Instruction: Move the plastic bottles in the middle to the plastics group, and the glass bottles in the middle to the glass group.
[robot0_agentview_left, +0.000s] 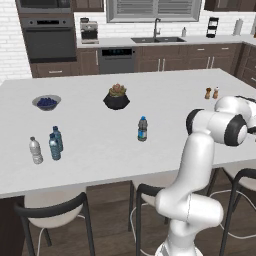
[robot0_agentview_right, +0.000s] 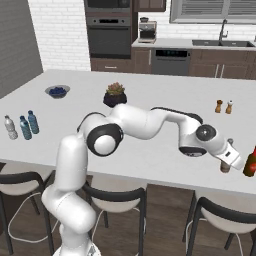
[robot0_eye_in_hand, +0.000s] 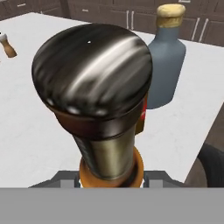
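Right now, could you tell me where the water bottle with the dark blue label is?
The water bottle with the dark blue label stands alone mid-counter in the left base view, in front of and slightly right of the dark plant pot, well right of the three-bottle cluster.

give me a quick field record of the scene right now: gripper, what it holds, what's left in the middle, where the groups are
gripper: gripper near the counter's right front edge, shut on a bottle
held: dark-capped bottle, amber ring low on its neck
beside it: grey-blue corked bottle and a dark red bottle
middle: blue-labelled water bottle, upright, alone
plastics group: three small bottles, upright at the counter's left
far right: two small brown bottles
counter: white counter
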